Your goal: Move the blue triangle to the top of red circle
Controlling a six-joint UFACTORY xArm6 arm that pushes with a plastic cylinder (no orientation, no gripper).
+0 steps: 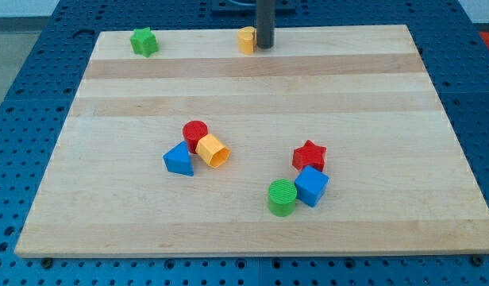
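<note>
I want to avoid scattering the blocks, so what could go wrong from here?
The blue triangle sits below the red circle, close to the yellow block; pushing it up may knock both. My tip is far off at the view's top, beside another yellow block, which it may drag along.

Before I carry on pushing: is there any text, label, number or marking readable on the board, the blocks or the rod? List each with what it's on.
None: no text, label, number or sign shows anywhere in the camera view.
Light wooden board: bare wood grain only.
Blue triangle block, red circle block and the other coloured blocks: plain faces.
Dark rod, my tip beside the yellow block: unmarked.
</note>
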